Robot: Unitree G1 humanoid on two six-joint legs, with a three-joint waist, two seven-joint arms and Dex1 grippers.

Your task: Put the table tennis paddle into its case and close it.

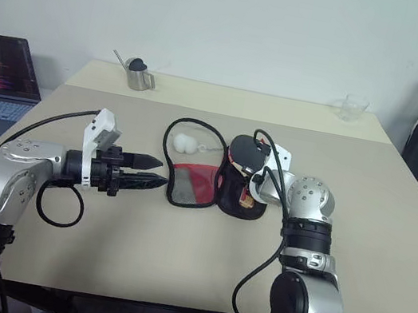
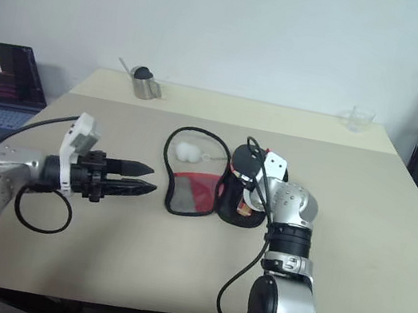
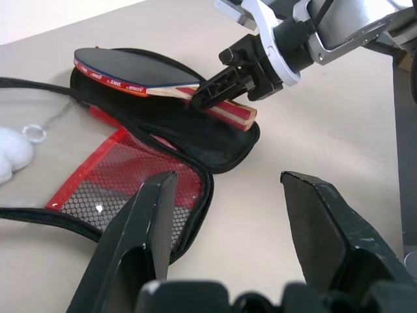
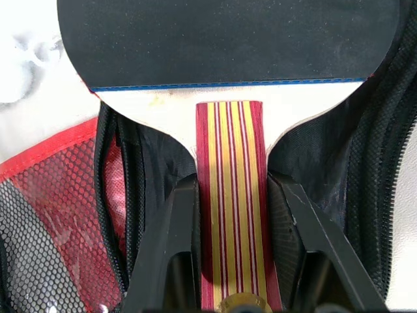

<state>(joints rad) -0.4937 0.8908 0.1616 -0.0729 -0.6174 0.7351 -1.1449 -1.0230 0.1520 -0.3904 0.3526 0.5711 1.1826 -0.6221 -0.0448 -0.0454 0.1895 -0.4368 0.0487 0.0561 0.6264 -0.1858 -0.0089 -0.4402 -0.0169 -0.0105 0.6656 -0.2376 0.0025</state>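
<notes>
Right gripper [image 4: 231, 261] jaws pinching paddle [image 4: 228, 45] handle, blade ahead of jaws over open case [image 3: 215, 140] on bench [image 1: 175, 256]; left gripper [image 3: 241, 228] jaws spread, empty, case just ahead; paddle stiff, light, handle best hold; case floppy.

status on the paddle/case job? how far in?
Done: the case lies unzipped and spread open on the table. In hand: the right gripper is shut on the table tennis paddle by its handle, holding it over the open case half. Left: release it, fold over and zip. The left gripper is open beside the case.
</notes>
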